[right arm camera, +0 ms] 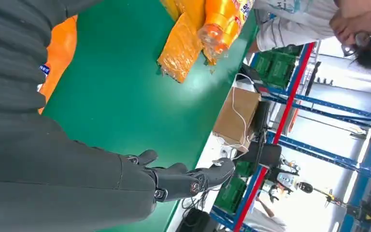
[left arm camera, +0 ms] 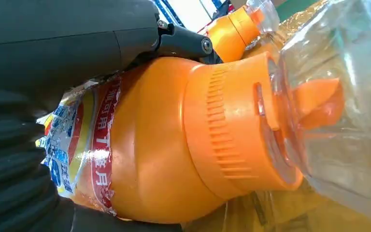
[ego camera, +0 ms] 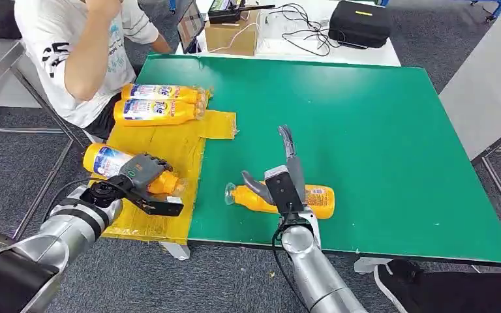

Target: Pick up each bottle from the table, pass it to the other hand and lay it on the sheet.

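Note:
Orange detergent bottles with clear caps. My left hand (ego camera: 145, 182) grips one bottle (ego camera: 107, 161) low over the near end of the yellow sheet (ego camera: 169, 140); close up, its orange shoulder (left arm camera: 164, 145) lies between the thumb and the fingers. Two more bottles (ego camera: 163, 92) (ego camera: 156, 111) lie side by side at the sheet's far end. A fourth bottle (ego camera: 316, 201) lies on the green table (ego camera: 378, 130) near the front edge. My right hand (ego camera: 284, 179) hovers right over it, open, fingers (right arm camera: 183, 179) stretched out; its orange body (right arm camera: 60, 53) shows beside the wrist.
A person in a white shirt (ego camera: 72, 45) sits at the table's far left corner, close to the sheet. Behind the table are a cardboard box (ego camera: 231, 36), cables and a black case (ego camera: 359, 23). A grey surface (ego camera: 489, 85) stands to the right.

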Robot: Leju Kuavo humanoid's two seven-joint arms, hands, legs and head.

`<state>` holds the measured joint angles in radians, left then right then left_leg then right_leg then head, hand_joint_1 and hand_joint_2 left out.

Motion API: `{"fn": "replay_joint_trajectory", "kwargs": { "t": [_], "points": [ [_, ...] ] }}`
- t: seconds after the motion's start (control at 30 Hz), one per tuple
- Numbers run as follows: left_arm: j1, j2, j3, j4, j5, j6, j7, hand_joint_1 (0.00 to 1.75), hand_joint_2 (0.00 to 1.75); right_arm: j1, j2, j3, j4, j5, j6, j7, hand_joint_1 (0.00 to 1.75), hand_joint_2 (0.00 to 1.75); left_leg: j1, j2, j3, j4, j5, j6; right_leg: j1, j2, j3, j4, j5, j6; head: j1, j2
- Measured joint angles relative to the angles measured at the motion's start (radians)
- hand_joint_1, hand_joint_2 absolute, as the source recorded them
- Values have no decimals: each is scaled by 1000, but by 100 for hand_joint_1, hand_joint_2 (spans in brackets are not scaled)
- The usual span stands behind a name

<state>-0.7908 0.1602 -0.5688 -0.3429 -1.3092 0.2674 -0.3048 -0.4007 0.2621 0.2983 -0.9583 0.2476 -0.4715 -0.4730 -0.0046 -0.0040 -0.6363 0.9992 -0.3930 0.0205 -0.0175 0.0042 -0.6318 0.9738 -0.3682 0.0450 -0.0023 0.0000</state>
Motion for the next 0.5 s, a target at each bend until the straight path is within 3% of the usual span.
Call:
{"fn": "replay_joint_trajectory", "kwargs": {
  "t": [0.4,0.43,0.5],
  "points": [
    [0,0,-2,5,2,5,-17,173,175,0,1,0,0,0,10,-2,0,175,0,0,0,0,0,0,0,0,0,0,0,0,0,0],
    [-1,0,-2,7,2,1,-22,7,175,-1,2,0,1,0,12,-2,0,175,0,0,0,0,0,0,0,0,0,0,0,0,0,0],
    [-4,0,-3,10,0,-3,-23,0,175,-2,7,1,4,0,15,-4,0,175,0,0,0,0,0,0,0,0,0,0,0,0,0,0]
  ]
}}
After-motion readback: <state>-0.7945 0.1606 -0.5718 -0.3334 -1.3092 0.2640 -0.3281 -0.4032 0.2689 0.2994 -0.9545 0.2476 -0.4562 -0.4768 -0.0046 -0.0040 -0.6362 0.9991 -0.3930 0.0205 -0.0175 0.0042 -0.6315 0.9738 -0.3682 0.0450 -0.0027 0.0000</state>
